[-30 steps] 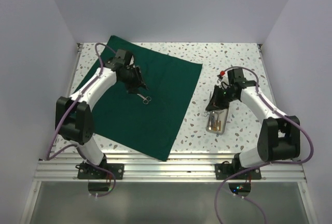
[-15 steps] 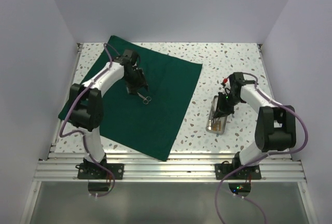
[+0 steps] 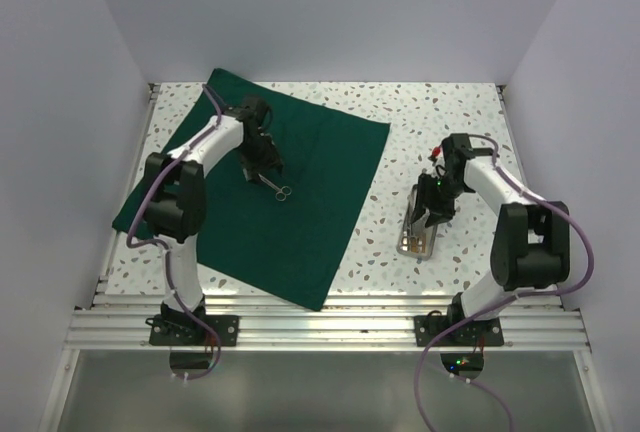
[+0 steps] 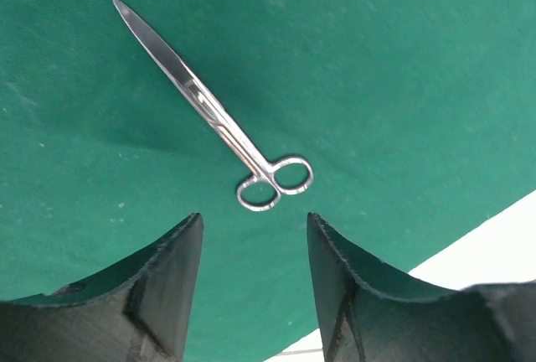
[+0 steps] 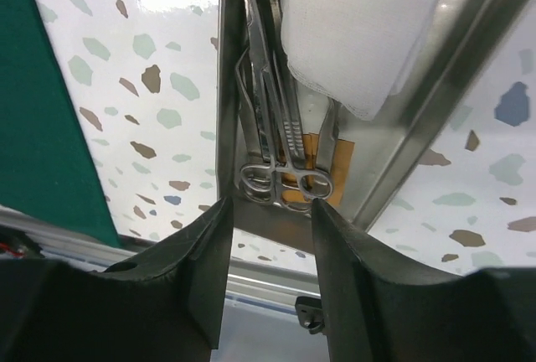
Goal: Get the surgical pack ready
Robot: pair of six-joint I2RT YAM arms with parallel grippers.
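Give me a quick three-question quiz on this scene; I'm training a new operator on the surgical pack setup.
1. True or false: the scissors lie on the green drape.
2. What shares the steel tray with the forceps? A) white gauze B) a syringe C) a glove
3. Which gripper hovers open over the steel tray, holding nothing?
Key: 1 true; 2 A; 3 the right gripper.

Bright, even overhead light; top view sharp, only short soft shadows. Left wrist: scissors [image 4: 213,115] crisp, faint shadow on the drape [image 4: 402,60]. Right wrist: glare on tray [image 5: 435,85] wall and glossy table [image 5: 142,60], gauze [image 5: 352,18] washed out
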